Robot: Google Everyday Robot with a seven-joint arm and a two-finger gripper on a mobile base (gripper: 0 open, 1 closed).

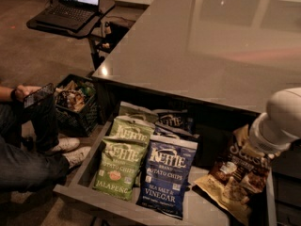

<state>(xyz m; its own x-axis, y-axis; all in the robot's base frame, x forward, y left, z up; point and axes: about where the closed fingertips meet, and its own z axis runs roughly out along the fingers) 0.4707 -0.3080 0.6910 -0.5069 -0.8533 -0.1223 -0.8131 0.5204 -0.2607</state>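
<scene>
My white arm (281, 120) comes in from the right over the open drawer (84, 171). The gripper (249, 146) is at its lower end, right against the top of a brown snack bag (235, 175) that leans in the drawer's right part. To the left lie a blue Kettle sea salt and vinegar chip bag (165, 175) and a green Kettle jalapeño bag (120, 166). A second green bag (131, 128) and a dark Kettle bag (171, 121) lie behind them.
A grey tabletop (211, 46) spans above the drawer. At the left a seated person (28, 149) holds a phone (38, 95). A black crate (75, 105) of items stands on the floor. A laptop (70, 6) rests on a stand at the back left.
</scene>
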